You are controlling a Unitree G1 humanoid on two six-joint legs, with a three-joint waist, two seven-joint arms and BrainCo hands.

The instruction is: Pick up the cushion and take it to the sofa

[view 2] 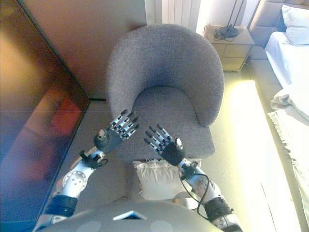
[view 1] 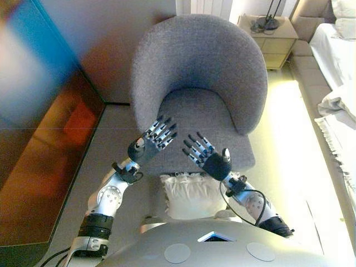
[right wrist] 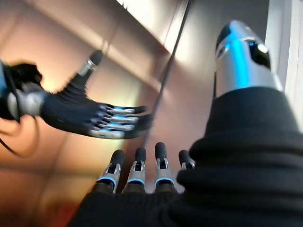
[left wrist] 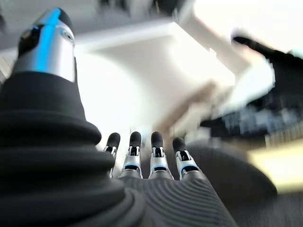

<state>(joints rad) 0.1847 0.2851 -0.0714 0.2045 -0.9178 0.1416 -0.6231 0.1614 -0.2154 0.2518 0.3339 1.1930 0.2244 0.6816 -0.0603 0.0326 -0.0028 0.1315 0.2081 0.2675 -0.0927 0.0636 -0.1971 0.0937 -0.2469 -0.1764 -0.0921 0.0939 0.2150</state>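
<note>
A white frilled cushion (view 1: 192, 194) lies on the floor just in front of a grey tub armchair (view 1: 203, 83), close below me; it also shows in the right eye view (view 2: 157, 179). My left hand (view 1: 153, 140) and right hand (view 1: 207, 156) are raised side by side above the front edge of the chair seat, fingers straight and spread, both empty and clear of the cushion. The left wrist view shows its straight fingers (left wrist: 154, 158). The right wrist view shows its own straight fingers (right wrist: 139, 172) and the left hand (right wrist: 90, 118) beyond.
A dark glossy cabinet (view 1: 39, 139) runs along the left. A wooden nightstand (view 1: 272, 39) with a lamp base stands at the back right. A bed with white bedding (view 1: 339, 78) lies along the right. Pale floor (view 1: 289, 144) runs between chair and bed.
</note>
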